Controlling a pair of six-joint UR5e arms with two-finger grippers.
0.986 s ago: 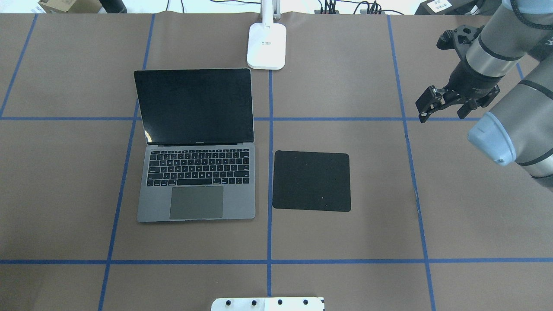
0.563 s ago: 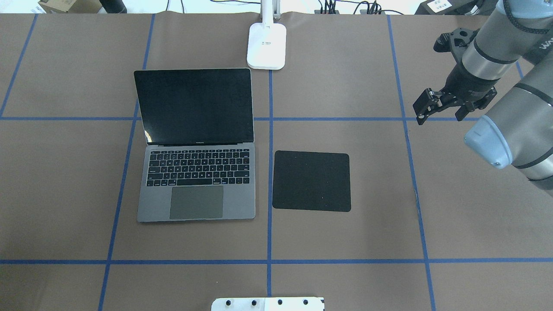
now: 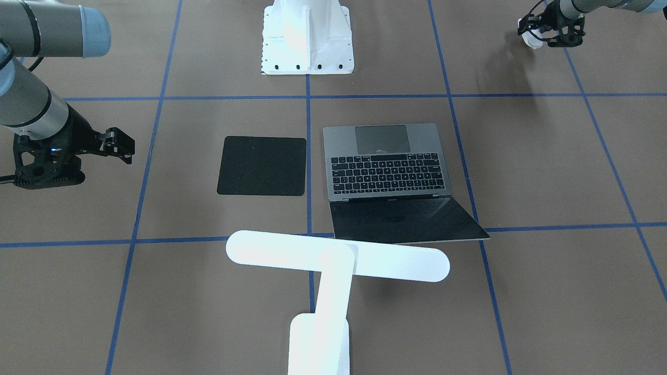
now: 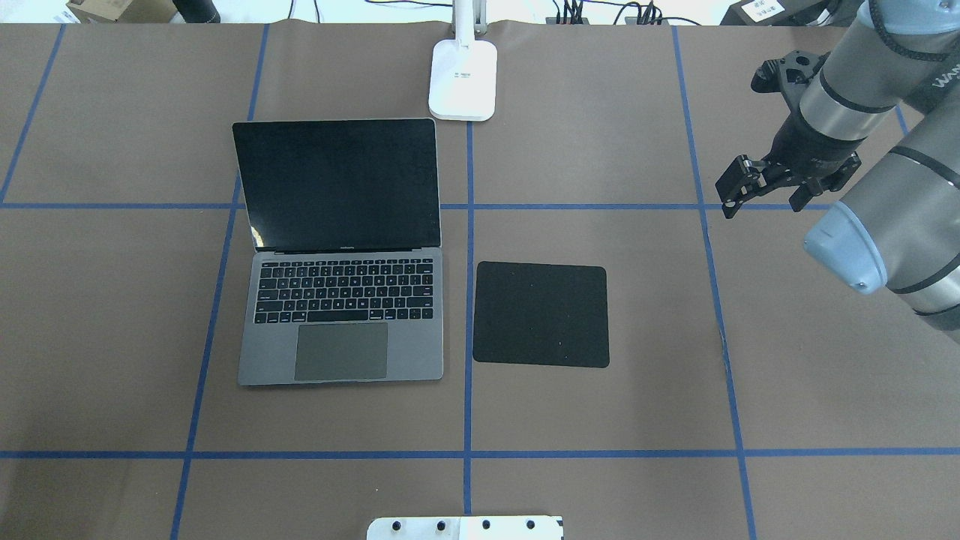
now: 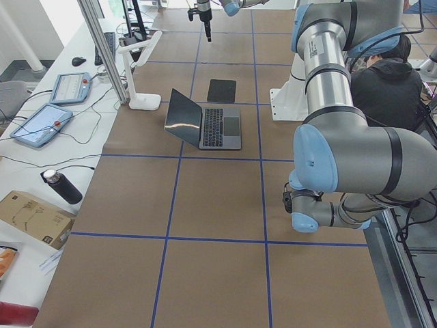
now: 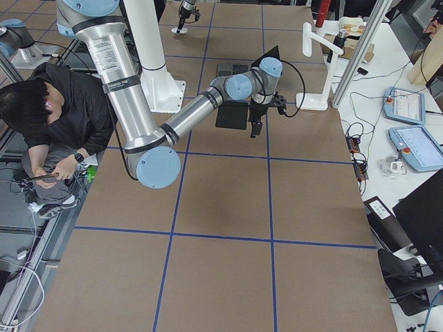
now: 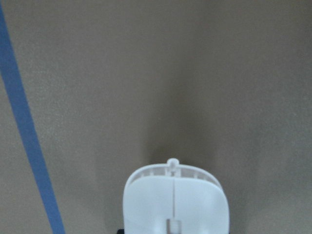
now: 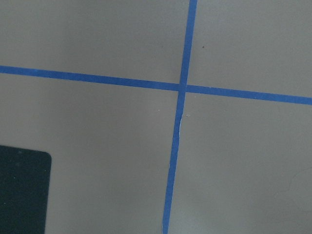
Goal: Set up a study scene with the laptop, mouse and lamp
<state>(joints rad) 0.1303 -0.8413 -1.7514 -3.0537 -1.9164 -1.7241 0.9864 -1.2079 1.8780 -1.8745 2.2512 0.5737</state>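
Left tool (image 3: 542,35) clamped on mouse (image 7: 175,204), held over bench (image 4: 600,420) at robot's far left, well apart from open laptop (image 4: 341,322). Right tool (image 4: 763,204) jaws apart, empty, hanging to right of black mat (image 4: 540,315). Lamp (image 3: 333,255) stands at far bench edge, just past laptop screen

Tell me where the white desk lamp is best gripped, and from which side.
On the lamp, probably the upright arm, below the long head: it looks narrow enough to pinch, unlike the wide flat base. Come in level from the robot's right, since the laptop with its raised screen stands close on the other side.
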